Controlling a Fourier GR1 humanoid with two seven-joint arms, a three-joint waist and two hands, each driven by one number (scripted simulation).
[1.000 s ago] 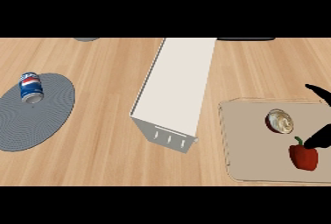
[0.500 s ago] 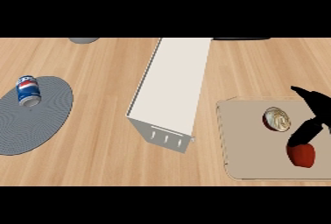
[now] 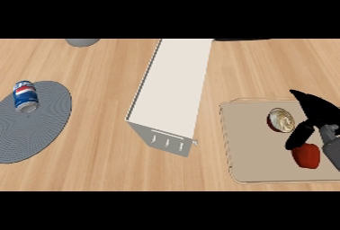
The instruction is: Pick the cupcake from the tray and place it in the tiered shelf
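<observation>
The wooden counter (image 3: 100, 170) fills the frame, and the largest thing on it is the tiered shelf (image 3: 174, 90), a long white unit running from top centre down to the middle, its slotted end facing the lower edge. At the left lies a grey round plate (image 3: 46, 130) with a blue soda can (image 3: 25, 95) on its upper part. At the right sits the beige tray (image 3: 239, 134), holding the cupcake (image 3: 281, 119) near its upper right and a red bell pepper (image 3: 307, 155) just below. The right hand (image 3: 312, 114) comes in from the right edge over the tray, its fingers spread, one reaching up past the cupcake and another angled down between cupcake and pepper; nothing is pinched yet. The left hand shows nowhere. The step in hand looks like closing on the cupcake: the hand should centre over it, curl round its sides, and keep the lower finger clear of the pepper before lifting toward the shelf.
</observation>
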